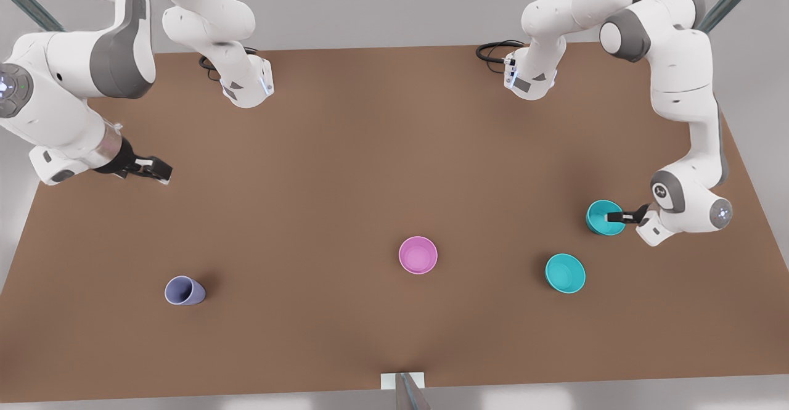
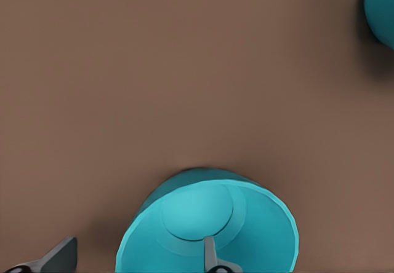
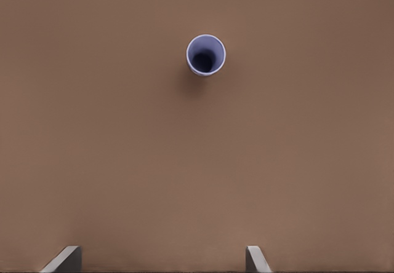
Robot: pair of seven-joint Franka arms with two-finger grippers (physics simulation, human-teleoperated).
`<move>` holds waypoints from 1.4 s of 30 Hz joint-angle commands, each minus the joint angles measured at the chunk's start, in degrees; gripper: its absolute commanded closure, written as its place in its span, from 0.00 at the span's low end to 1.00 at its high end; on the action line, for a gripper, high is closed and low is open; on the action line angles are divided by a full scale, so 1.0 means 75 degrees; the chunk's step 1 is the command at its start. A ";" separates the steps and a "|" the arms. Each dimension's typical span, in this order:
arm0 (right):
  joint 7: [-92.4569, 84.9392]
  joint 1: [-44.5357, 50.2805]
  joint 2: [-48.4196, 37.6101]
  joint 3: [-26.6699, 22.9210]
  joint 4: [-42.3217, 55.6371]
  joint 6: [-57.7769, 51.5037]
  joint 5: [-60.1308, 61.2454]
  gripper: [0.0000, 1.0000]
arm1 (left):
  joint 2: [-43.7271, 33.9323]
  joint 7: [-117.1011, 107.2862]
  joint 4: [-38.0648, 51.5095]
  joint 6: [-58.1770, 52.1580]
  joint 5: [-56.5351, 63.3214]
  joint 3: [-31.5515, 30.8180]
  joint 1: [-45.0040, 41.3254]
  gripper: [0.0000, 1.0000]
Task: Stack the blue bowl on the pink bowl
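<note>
The left gripper (image 1: pixel 616 217) straddles the blue bowl's (image 1: pixel 603 217) rim at the front view's right, fingers apart – it should close squarely before lifting toward the pink bowl (image 1: pixel 418 254); the right gripper (image 1: pixel 155 170) waits, open

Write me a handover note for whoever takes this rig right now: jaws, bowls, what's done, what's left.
Left gripper: at the blue bowl on the front view's right, jaws open astride its rim, one inside, one outside; not closed.
Right gripper: waits open over bare table, front view's left.
Pink bowl: mid-table, empty.
Twin teal bowl: leave it.
Done: approach.
Left: grip, lift, set into pink bowl.
</note>
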 commanded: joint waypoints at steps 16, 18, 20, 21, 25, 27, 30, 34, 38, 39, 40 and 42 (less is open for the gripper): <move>-0.2678 -0.0155 0.0583 -0.0047 0.0711 0.0013 0.0046 0.00 | -0.1842 -0.1037 -0.0301 -0.0776 -0.0860 -0.0256 -0.1384 0.79; -0.2666 -0.0143 0.0583 -0.0047 0.0711 0.0024 0.0035 0.00 | -0.1844 -0.4880 0.0564 -0.1505 -0.0849 -0.0515 -0.2988 0.79; -0.2654 -0.0155 0.0595 -0.0047 0.0711 0.0024 0.0046 0.00 | -0.1375 -0.7169 0.1561 -0.1517 -0.0825 -0.0515 -0.4291 0.79; -0.2654 -0.0155 0.0595 -0.0059 0.0723 0.0024 0.0035 0.00 | -0.0930 -0.8037 0.2206 -0.1575 -0.0790 -0.0515 -0.4736 0.79; -0.2713 -0.0202 0.0724 -0.0059 0.0875 0.0024 0.0058 0.00 | 0.1167 -0.9034 0.5159 -0.1974 -0.0825 -0.0515 -0.5194 0.79; -0.2724 -0.0214 0.0736 -0.0059 0.0910 0.0013 0.0046 0.00 | 0.1812 -0.9280 0.5910 -0.1612 -0.0849 -0.0574 -0.5241 0.79; -0.2736 -0.0214 0.0736 -0.0059 0.0910 0.0001 0.0035 0.00 | 0.2059 -0.9327 0.5910 -0.1411 -0.0849 -0.0726 -0.5358 0.79; -0.2736 -0.0214 0.0736 -0.0059 0.0922 0.0001 0.0011 0.00 | 0.2340 -0.9304 0.5863 -0.1435 -0.0849 -0.0972 -0.5405 0.79; -0.2736 -0.0214 0.0736 -0.0059 0.0922 0.0001 0.0011 0.00 | 0.2457 -0.9292 0.5863 -0.1435 -0.0849 -0.1078 -0.5382 0.79; -0.2725 -0.0214 0.0736 -0.0059 0.0922 0.0001 -0.0001 0.00 | 0.2504 -0.9292 0.5863 -0.1435 -0.0849 -0.1125 -0.5382 0.79; -0.2725 -0.0214 0.0736 -0.0070 0.0922 0.0001 -0.0001 0.00 | 0.2528 -0.9292 0.5863 -0.1435 -0.0849 -0.1172 -0.5370 0.79; -0.2725 -0.0214 0.0736 -0.0059 0.0922 0.0001 -0.0001 0.00 | 0.2551 -0.9269 0.5875 -0.1423 -0.0848 -0.1172 -0.5358 0.79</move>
